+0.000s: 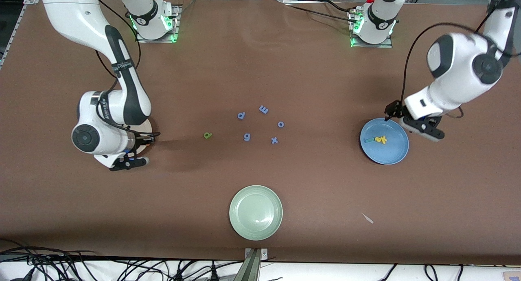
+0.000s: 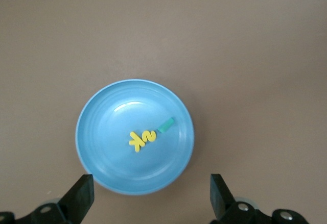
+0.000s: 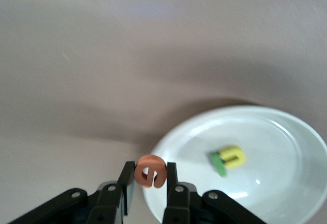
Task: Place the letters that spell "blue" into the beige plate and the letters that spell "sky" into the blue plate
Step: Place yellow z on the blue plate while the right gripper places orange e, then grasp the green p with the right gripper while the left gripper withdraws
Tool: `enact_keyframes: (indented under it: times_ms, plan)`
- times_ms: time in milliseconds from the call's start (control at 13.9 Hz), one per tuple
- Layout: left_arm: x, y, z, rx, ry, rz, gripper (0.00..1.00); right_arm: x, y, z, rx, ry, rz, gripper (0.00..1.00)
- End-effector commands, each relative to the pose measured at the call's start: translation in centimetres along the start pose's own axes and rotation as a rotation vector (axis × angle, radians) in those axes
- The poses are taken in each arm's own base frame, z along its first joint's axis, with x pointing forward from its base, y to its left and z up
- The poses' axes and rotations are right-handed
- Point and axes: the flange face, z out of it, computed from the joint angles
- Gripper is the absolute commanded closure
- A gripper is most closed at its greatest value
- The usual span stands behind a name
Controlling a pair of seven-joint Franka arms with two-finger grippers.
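The blue plate [image 1: 397,152] [image 2: 102,147] holds the yellow s and k [image 1: 381,139] [image 2: 141,139] lying together, with the teal-green y [image 1: 369,140] [image 2: 166,126] touching them. My left gripper [image 1: 409,120] [image 2: 150,196] hangs open and empty over that plate's edge. My right gripper [image 1: 130,162] [image 3: 150,175] is shut on the orange e [image 3: 150,171] over the rim of the beige plate [image 1: 147,129] [image 3: 286,132], which the arm mostly hides in the front view. In that plate lie the yellow u [image 3: 233,156] and the green l [image 3: 218,164]. The green b [image 1: 208,135] lies on the table.
Several all-blue letters [image 1: 263,109] are scattered mid-table beside the green b. A pale green plate [image 1: 255,212] sits nearer the front camera. A small white scrap [image 1: 367,218] lies on the table between the pale green plate and the blue plate.
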Motion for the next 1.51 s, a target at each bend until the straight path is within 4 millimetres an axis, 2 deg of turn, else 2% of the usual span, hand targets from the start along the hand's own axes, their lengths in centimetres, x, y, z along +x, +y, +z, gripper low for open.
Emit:
enact_keyframes:
  times_ms: [0, 72, 144, 216, 288, 360, 504, 648, 864, 1007, 1223, 1439]
  plan:
    - [-3.2, 3.1, -7.2, 0.062, 0.013, 0.037, 0.0, -2.6, 1.9, 1.1, 0.002, -0.018, -0.026, 0.9]
    - [-4.0, 4.5, -9.6, 0.111, 0.015, 0.075, 0.0, -2.7, 2.2, 1.5, 0.001, -0.03, -0.02, 0.87]
    - [-4.7, 5.5, -11.8, 0.14, 0.018, 0.069, 0.0, -2.7, 2.3, 1.8, 0.002, -0.039, -0.011, 0.66]
    - [-4.9, 6.0, -14.3, 0.138, 0.01, 0.018, 0.0, -2.8, 2.4, 2.2, 0.005, -0.054, -0.001, 0.01]
    - [-5.0, 6.1, -17.3, 0.127, -0.019, -0.044, 0.0, -2.7, 2.1, 1.8, 0.006, -0.058, -0.003, 0.0]
    - [-4.7, 6.2, -19.4, 0.119, -0.039, -0.092, 0.0, -2.4, 1.0, 0.9, 0.018, -0.044, 0.008, 0.0]
    - [-4.8, 4.2, -21.7, 0.104, -0.044, -0.155, 0.0, -1.6, -1.8, 0.1, 0.006, -0.026, 0.132, 0.0]
    - [-4.1, 1.0, -21.1, 0.065, -0.062, -0.211, 0.0, -1.1, -4.9, -0.2, 0.022, -0.004, 0.219, 0.0]
    - [-1.8, -1.3, -21.2, 0.022, -0.095, -0.242, 0.0, -0.4, -10.3, -0.5, 0.131, 0.019, 0.412, 0.0]
    - [-0.4, -1.4, -21.1, 0.025, -0.091, -0.236, 0.0, -0.2, -14.0, 0.3, 0.122, 0.048, 0.557, 0.0]
    - [0.0, -0.4, -21.2, 0.026, -0.099, -0.275, 0.0, -0.8, -19.4, 2.1, 0.13, 0.126, 0.79, 0.0]
    - [0.1, 0.1, -21.0, 0.027, -0.109, -0.347, 0.0, -0.9, -21.9, 3.1, 0.141, 0.154, 0.908, 0.0]
